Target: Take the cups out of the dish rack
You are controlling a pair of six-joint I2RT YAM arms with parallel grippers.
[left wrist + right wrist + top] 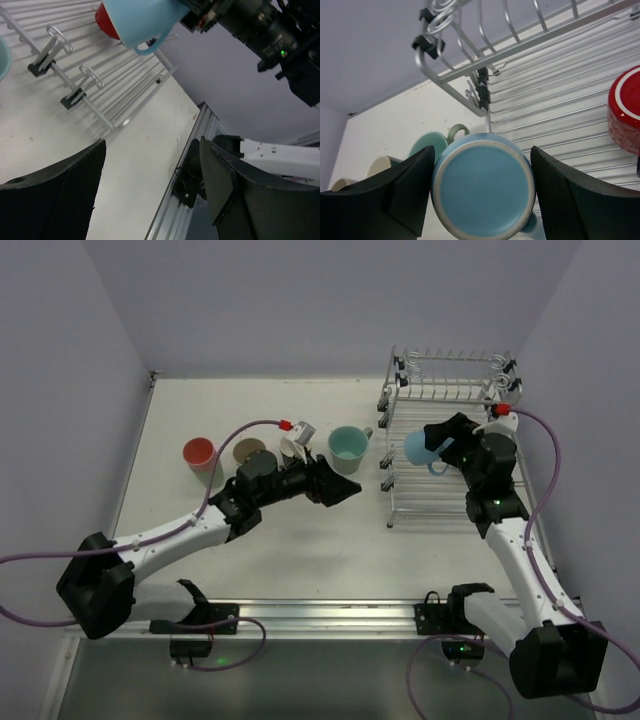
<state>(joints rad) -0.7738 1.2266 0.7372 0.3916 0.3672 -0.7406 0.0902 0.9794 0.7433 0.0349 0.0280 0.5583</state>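
Observation:
The silver wire dish rack (452, 390) stands at the back right. My right gripper (432, 445) is shut on a light blue mug (419, 448), held on its side at the rack's left edge above the table. The right wrist view shows the mug's base (484, 187) between the fingers (410, 195), and a red cup (625, 112) lying in the rack (545, 45). My left gripper (345, 490) is open and empty, high over the table, left of the rack. The left wrist view shows the blue mug (140, 20) and the red cup (107, 25).
On the table left of the rack stand a sage green mug (347, 445), a tan cup (248, 452) and a salmon-red cup (199, 453). The left arm passes just in front of the tan cup. The aluminium rail (330, 612) runs along the near edge.

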